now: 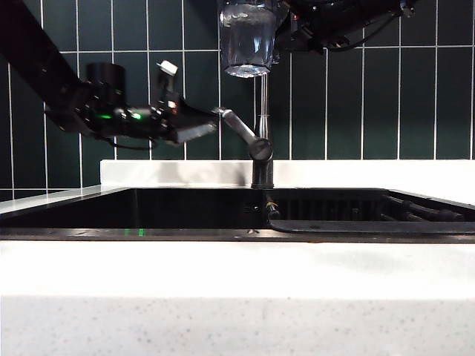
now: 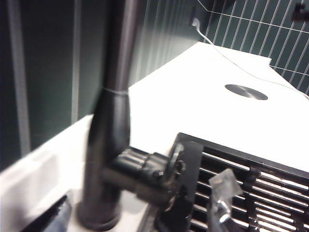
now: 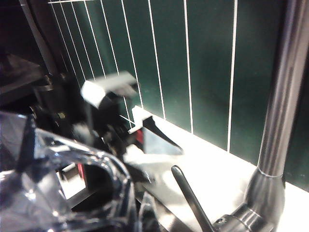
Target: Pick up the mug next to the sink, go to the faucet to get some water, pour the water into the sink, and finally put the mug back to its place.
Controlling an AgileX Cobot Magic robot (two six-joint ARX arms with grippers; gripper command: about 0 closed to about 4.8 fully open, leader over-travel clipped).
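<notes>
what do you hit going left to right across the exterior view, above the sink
left gripper → faucet lever handle → faucet, with the mug held above it by the right gripper

White speckled counter (image 1: 223, 297) holds the black sink (image 1: 133, 211) (faucet (image 1: 261, 148) behind).

The faucet (image 2: 113, 121) rises blurred from the white worktop (image 2: 193, 101) against dark green tiles (image 2: 43, 72), its lever (image 2: 145, 171) jutting toward the sink (image 2: 251, 186) rack; a round metal disc (image 2: 246, 92) lies beyond.
</notes>
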